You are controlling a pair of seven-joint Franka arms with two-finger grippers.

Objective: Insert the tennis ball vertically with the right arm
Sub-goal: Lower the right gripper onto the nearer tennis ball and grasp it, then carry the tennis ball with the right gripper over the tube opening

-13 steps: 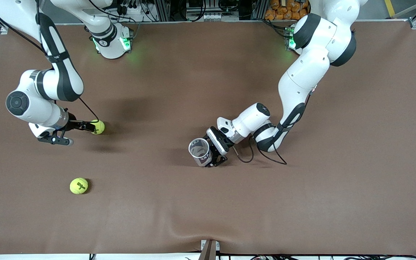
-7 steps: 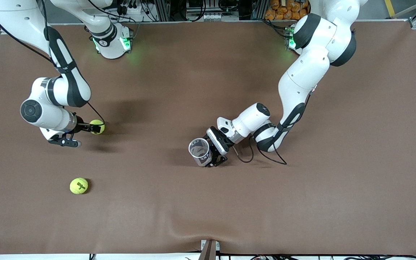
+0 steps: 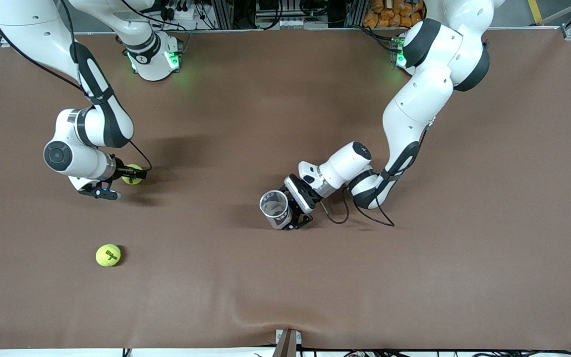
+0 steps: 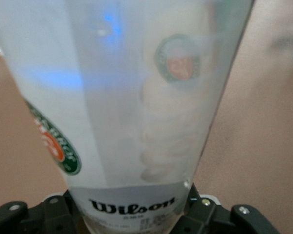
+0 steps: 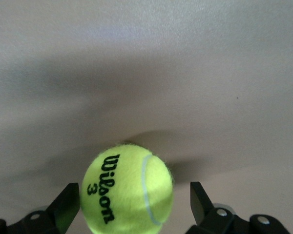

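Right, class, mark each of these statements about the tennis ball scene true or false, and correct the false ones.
1. The left gripper is shut on the clear ball tube. True.
2. The right gripper already clamps a ball. False: its fingers stand open on either side of the tennis ball, with gaps showing.
3. A second tennis ball lies on the table, nearer the front camera than the first. True.
4. A ball already sits inside the tube. False: no ball shows in it.
5. The tube lies flat on the table. False: the left gripper holds it with its open mouth facing up.
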